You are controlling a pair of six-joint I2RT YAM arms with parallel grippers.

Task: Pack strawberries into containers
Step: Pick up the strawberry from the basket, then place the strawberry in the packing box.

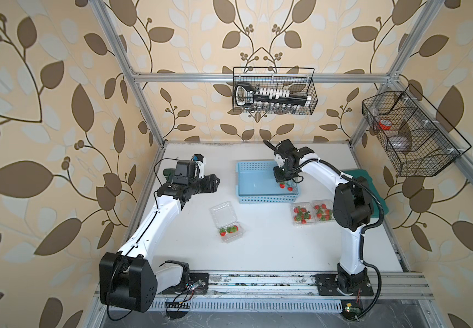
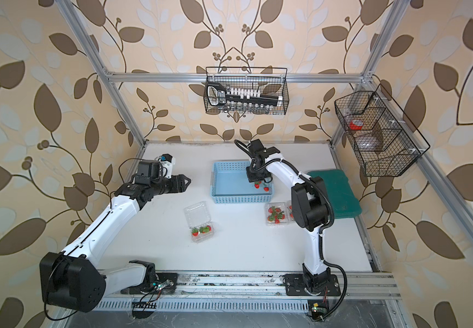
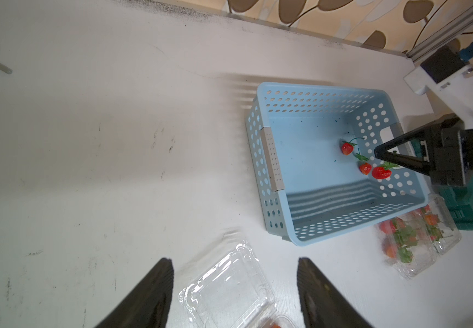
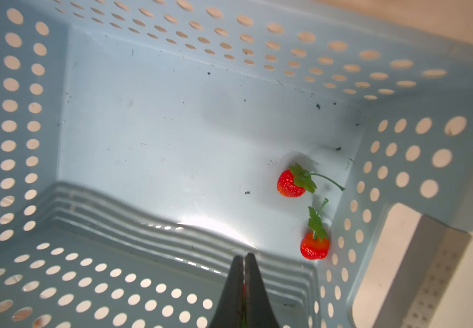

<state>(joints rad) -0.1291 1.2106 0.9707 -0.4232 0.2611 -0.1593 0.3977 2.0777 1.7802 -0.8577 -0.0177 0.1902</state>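
The right hand [image 3: 377, 153] is clenching one strawberry [image 3: 381, 172] by its leafy cap, so the red body is hanging free below the tips. In my judgement this thin hold is the main risk: a quick lift or swing could pull the cap loose and drop the berry back into the blue basket [image 3: 340, 220]. The berry is also hanging close to the basket's end wall on the right arm's side, so a slanted exit could snag it on the rim. Two loose strawberries [image 4: 290, 184] [image 4: 315, 245] are lying on the basket floor by that same wall.

The open clamshell punnet [image 1: 231, 231], holding a few berries, is standing close to the basket on the left arm's side. It looks light and may skid if a berry is dropped in hard. Two more punnets [image 1: 303, 214] [image 1: 322, 211], well filled, are sitting just beside the basket's near wall.

The right arm is arching over the basket, with its wrist bending steeply down. The left arm is stretching out low, and the left hand [image 1: 215, 181] is hovering spread and empty, apart from the basket.
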